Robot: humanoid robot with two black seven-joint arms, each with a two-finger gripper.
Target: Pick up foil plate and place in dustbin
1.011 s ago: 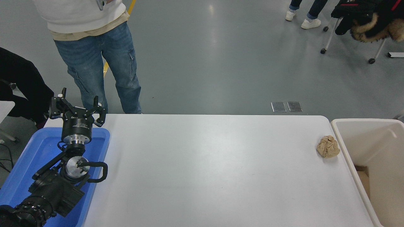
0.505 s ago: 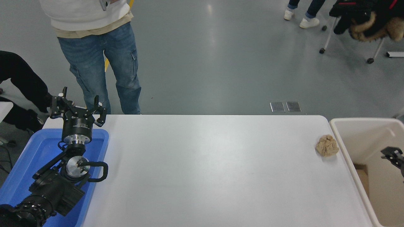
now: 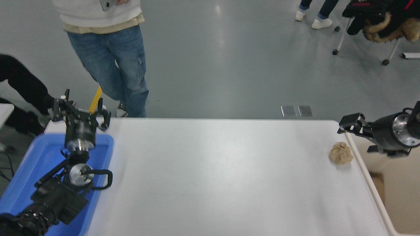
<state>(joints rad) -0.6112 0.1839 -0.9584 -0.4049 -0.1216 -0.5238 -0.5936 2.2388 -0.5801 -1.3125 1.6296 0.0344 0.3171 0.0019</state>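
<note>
- The right pincer (image 3: 347, 126) is hanging over the table's (image 3: 213, 177) far right corner, above the bin's (image 3: 367, 177) rim. It is open.
- The left pincer (image 3: 80, 113) is sitting open over the blue tray (image 3: 29, 164).
- No foil plate is showing, so the arm should be looking for it first and leaving the paper ball (image 3: 341, 153).
- I am counting one ball, one bin, one tray.

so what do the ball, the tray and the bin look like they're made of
The ball looks like crumpled tan paper: matte, with many sharp creases and folds. The tray looks like blue moulded plastic: smooth, slightly glossy, with rounded corners. The bin seems to be cream plastic too, judging by its smooth rounded rim; only part of it shows.
</note>
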